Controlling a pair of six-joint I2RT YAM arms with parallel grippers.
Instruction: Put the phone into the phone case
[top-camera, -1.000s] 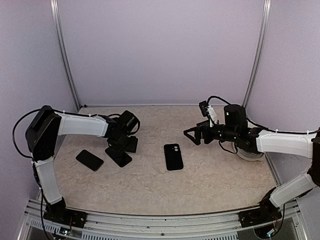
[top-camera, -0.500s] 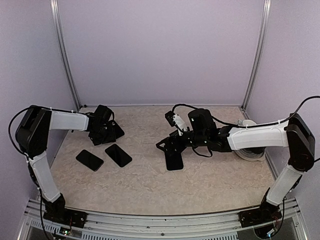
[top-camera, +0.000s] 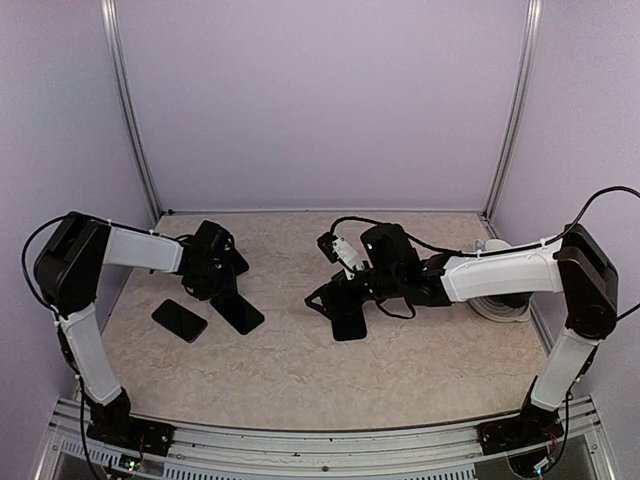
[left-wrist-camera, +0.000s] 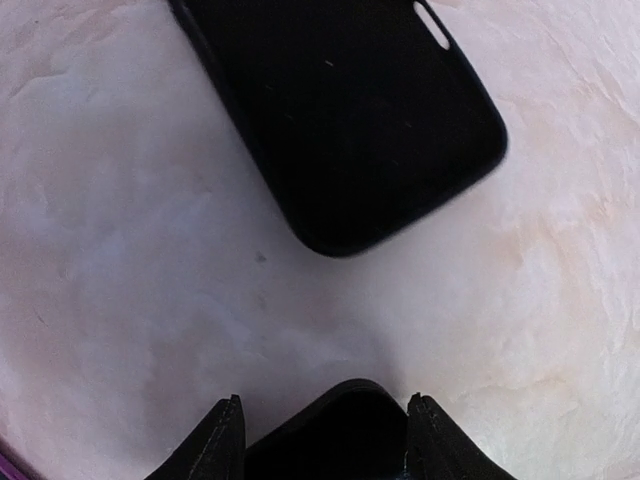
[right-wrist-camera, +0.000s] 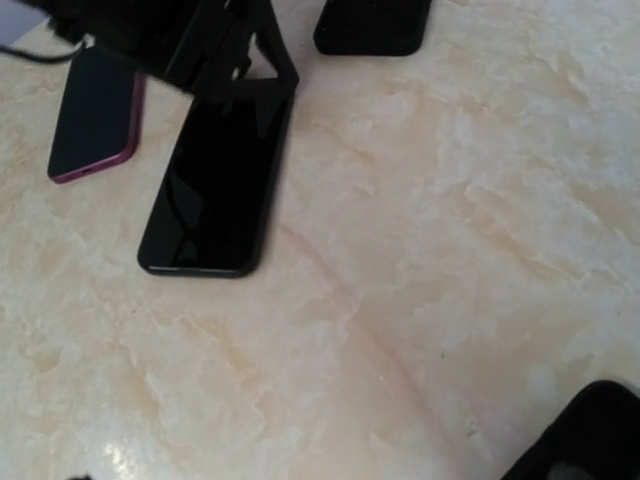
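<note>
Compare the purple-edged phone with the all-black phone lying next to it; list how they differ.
Rim: the purple-edged phone has a magenta edge; the black phone is black all round.
Place: the left tool stands over one end of the black phone; the purple-edged phone lies apart from that tool.
Shared: both lie flat on the table, dark faces up, side by side.

We saw white shells on the left arm (top-camera: 140, 248) and right arm (top-camera: 500, 270), black joints, looping black cables (top-camera: 26, 268), and a black left end effector (left-wrist-camera: 325, 405) with pointed fingers (left-wrist-camera: 215, 445).
</note>
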